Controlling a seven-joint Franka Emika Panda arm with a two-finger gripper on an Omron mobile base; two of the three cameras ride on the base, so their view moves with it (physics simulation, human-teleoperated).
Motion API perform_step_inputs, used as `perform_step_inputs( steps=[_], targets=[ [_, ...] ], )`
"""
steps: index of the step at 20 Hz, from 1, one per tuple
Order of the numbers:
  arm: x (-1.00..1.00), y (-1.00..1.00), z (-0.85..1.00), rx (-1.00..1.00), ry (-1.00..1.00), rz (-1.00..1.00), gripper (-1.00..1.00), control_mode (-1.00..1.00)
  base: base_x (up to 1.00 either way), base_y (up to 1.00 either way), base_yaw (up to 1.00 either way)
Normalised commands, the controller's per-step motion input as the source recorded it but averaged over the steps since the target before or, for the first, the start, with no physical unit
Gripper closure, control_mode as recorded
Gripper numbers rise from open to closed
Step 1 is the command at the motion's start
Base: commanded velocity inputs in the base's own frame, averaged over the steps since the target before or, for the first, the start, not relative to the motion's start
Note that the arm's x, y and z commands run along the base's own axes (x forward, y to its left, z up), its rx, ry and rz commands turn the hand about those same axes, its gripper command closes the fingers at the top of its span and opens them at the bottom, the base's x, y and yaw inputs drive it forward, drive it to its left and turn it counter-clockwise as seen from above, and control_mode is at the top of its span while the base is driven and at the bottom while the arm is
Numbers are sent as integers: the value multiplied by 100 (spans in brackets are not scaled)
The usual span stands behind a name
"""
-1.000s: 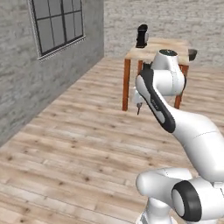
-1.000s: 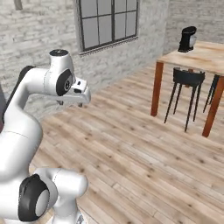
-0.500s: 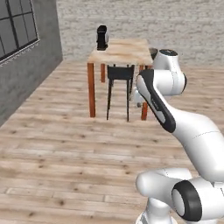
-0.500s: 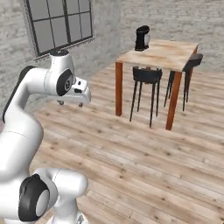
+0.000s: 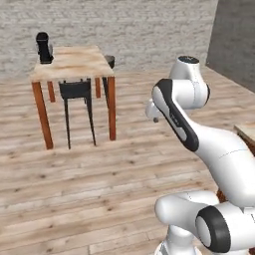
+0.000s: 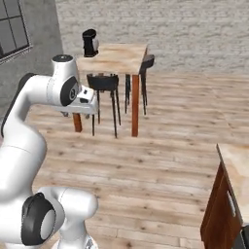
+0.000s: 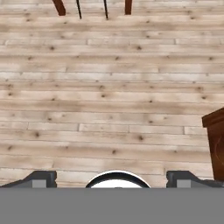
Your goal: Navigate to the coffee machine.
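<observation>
One dark, tall coffee machine point(image 5: 44, 48) stands on the far left corner of the wooden table point(image 5: 79, 63), by the brick wall point(image 5: 129, 25). Wide bare plank floor point(image 5: 74, 184) lies open before it. A black stool point(image 5: 77, 107) is tucked under the table's near side, another point(image 6: 147, 65) at its right. A brown cabinet point(image 6: 228, 204) sits close on the right. The tool point(image 7: 111, 178) hangs spread over the floor, holding nothing.

Matt wood table point(image 5: 74, 62) — plank floor point(image 7: 112, 100)
</observation>
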Motion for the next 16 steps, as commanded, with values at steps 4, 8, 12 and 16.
perform_step_inputs(
  steps=[4,8,12,16],
  targets=[
    [0,0,0,0,0,0,-100,100,28,0,-61],
    [0,0,0,0,0,0,-100,100,22,2,-63],
    [0,0,0,0,0,0,-100,100,7,3,-62],
    [0,0,0,0,0,0,-100,100,2,3,-62]
  ],
)
